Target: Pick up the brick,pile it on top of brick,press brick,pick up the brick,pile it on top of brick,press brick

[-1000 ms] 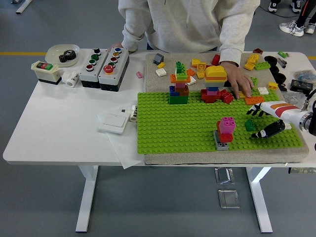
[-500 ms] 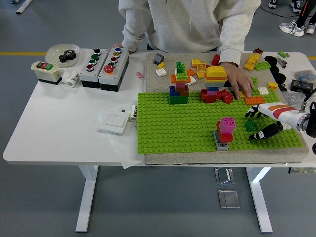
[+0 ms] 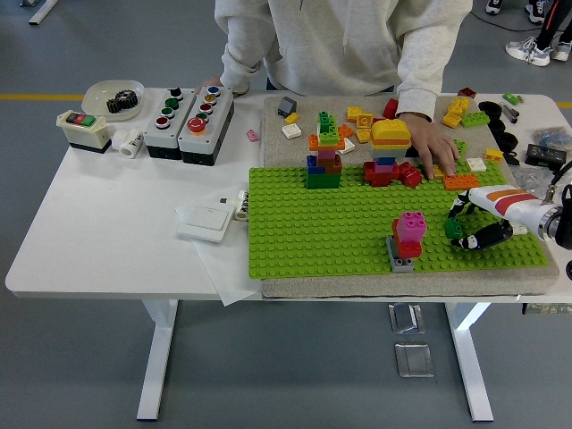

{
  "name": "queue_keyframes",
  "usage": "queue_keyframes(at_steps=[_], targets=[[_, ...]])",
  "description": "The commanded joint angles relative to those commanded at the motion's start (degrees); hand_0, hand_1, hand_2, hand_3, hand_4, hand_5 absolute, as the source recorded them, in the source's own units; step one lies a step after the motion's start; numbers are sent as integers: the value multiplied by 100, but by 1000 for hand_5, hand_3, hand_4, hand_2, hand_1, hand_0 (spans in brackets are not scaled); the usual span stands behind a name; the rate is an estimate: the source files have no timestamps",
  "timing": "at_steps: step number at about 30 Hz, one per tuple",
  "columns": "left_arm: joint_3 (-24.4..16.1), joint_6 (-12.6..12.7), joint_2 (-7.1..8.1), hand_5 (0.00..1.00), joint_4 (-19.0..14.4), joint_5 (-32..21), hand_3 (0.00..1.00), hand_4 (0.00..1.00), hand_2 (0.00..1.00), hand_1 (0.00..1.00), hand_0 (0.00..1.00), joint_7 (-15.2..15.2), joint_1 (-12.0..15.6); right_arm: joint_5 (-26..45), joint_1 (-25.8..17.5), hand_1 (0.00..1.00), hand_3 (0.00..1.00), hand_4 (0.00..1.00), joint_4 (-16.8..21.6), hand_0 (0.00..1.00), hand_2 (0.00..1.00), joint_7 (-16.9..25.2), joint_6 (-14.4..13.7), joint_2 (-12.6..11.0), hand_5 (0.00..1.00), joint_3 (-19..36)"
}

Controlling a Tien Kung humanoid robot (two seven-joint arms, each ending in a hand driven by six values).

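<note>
A small dark green brick (image 3: pixel 453 230) sits on the green baseplate (image 3: pixel 313 223) near its right end. My right hand (image 3: pixel 465 225) comes in from the right edge. Its fingers (image 3: pixel 458 208) curl down onto the brick's top and the thumb (image 3: pixel 481 238) lies against its near side, so the hand closes on the brick. The brick rests on the plate. Just to its left stands a short stack (image 3: pixel 408 236): a pink brick on a red one on a grey base. My left arm is out of view.
A person stands at the far side, one hand (image 3: pixel 435 147) resting on the mat beside a yellow-topped brick pile (image 3: pixel 389 147), the other by the button boxes (image 3: pixel 189 121). A blue, brown and green tower (image 3: pixel 324 152) stands at the plate's back edge. Loose bricks (image 3: pixel 465 112) lie at the back right.
My right hand has closed a little around the green brick. The person's hands have not moved.
</note>
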Motion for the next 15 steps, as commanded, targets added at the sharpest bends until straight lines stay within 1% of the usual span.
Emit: queue_keyframes(at_steps=[3,4,15], targets=[[-1,1,-1,509,0,2,532,523,590,705,792,1,-1,2,-6,610,582,825,4,606,653,7,-4,-2,391,-3],[-1,1,-1,509,0,3,533,523,590,705,792,1,-1,4,-8,594,569,814,6,585,641,10,-5,-3,389,-4],[-27,2,-3,508,0,31,532,523,591,706,794,-1,-10,28,-13,579,563,800,27,582,629,50,-70,-19,374,-7]])
